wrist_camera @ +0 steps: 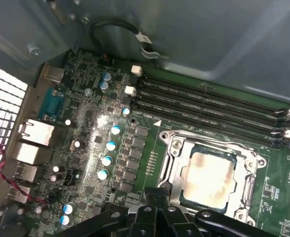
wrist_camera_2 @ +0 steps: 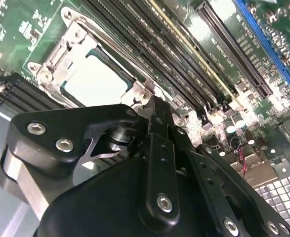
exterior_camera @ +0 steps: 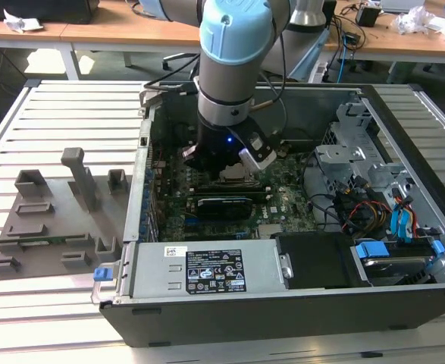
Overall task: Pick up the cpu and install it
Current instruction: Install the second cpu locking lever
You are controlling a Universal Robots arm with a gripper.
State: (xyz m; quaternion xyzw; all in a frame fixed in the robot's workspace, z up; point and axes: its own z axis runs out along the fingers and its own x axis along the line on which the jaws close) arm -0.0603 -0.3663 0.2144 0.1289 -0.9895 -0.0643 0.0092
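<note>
The cpu [wrist_camera: 207,177], a pale silver square with a brownish smear on its top, lies flat inside the metal socket frame [wrist_camera: 173,148] on the green motherboard [wrist_camera: 93,106]. It shows bright in the second wrist view too, the cpu [wrist_camera_2: 94,80] framed by the socket frame [wrist_camera_2: 48,66]. My gripper [wrist_camera: 157,193] hangs just off one edge of the socket, its black fingers [wrist_camera_2: 153,106] pressed together with nothing between them. In the exterior view my gripper [exterior_camera: 226,161] is low inside the open computer case [exterior_camera: 207,318], above the board.
Long black memory slots [wrist_camera: 209,101] run beside the socket. A black card [exterior_camera: 224,205] lies across the board in front of the gripper. A power supply [exterior_camera: 207,269], drive cages and cables [exterior_camera: 374,205] line the case. A grey fixture tray [exterior_camera: 51,220] sits on the slatted table at the exterior view's left.
</note>
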